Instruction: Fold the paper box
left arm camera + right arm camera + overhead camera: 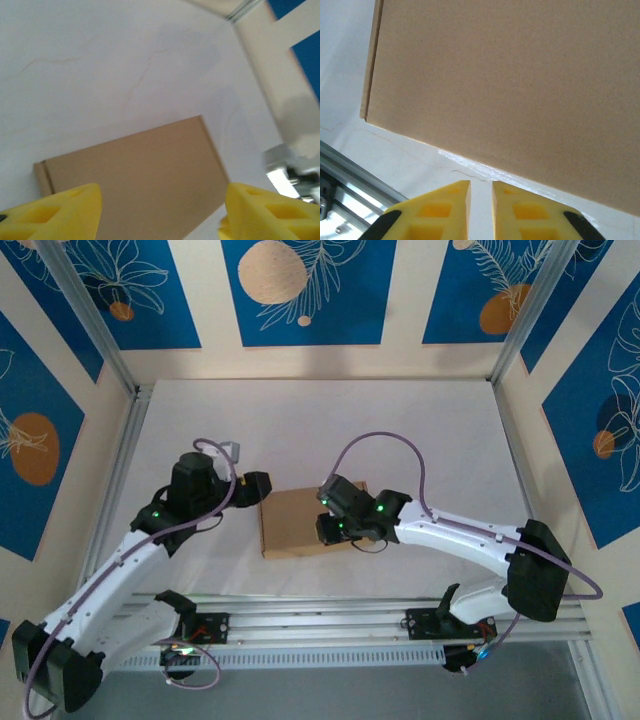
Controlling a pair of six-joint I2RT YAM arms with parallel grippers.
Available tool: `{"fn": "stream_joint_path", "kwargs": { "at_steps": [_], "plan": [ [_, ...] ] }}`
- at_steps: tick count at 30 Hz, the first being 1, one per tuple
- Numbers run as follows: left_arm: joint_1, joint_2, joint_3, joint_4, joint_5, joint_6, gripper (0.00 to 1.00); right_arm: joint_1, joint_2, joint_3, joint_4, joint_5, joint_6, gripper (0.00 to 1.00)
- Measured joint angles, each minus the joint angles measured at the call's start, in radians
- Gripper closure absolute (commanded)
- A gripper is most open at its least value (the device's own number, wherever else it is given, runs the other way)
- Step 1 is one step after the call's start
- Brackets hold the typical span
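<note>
- Your paper box sits flat and closed up in the middle of the white table, between the two arms. It's plain brown cardboard with the lid side up.
- Your left gripper hangs right by the box's far-left corner. From the top camera I can't tell if it's touching the cardboard.
- On the left wrist cam the left gripper has its yellow fingers spread wide, one at each bottom corner of the shot. Nothing's pinched; the box lies out ahead of them with its folded side edge showing on the left.
- Your right gripper is over the right part of the box, near its front edge.
- On the right wrist cam the right gripper has its yellow pads nearly together, with just a thin slit between them and nothing in it. They point at bare table just off the box's edge.
- That same cam catches a bit of the aluminium rail at lower left, the one running along the near edge of your table.
</note>
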State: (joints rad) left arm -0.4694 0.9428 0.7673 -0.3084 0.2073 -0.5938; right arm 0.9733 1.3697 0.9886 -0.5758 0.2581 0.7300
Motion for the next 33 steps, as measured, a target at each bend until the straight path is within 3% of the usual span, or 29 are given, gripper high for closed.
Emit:
{"fn": "stream_joint_path", "kwargs": {
  "at_steps": [3, 8, 12, 17, 22, 33],
  "plan": [
    [0.001, 0.06, -0.055, -0.013, -0.027, -0.011, 0.3, -0.082, -0.016, -0.004, -0.013, -0.024, -0.014, 0.52],
    [0.001, 0.104, -0.149, -0.015, -0.072, -0.037, 0.31, -0.348, -0.045, -0.026, -0.02, -0.076, -0.078, 0.37],
    [0.001, 0.109, -0.192, -0.008, -0.13, -0.045, 0.33, -0.467, 0.007, -0.027, -0.021, -0.094, -0.13, 0.31],
    [0.001, 0.196, -0.226, 0.056, -0.123, -0.056, 0.39, -0.501, 0.127, -0.027, -0.009, -0.152, -0.165, 0.32],
    [0.0, 0.322, -0.21, 0.172, -0.043, -0.064, 0.46, -0.523, 0.2, -0.048, 0.047, -0.243, -0.17, 0.41],
    [-0.006, 0.535, -0.091, 0.325, 0.004, -0.084, 0.49, -0.587, 0.113, -0.151, 0.135, -0.233, -0.119, 0.45]
  ]
}}
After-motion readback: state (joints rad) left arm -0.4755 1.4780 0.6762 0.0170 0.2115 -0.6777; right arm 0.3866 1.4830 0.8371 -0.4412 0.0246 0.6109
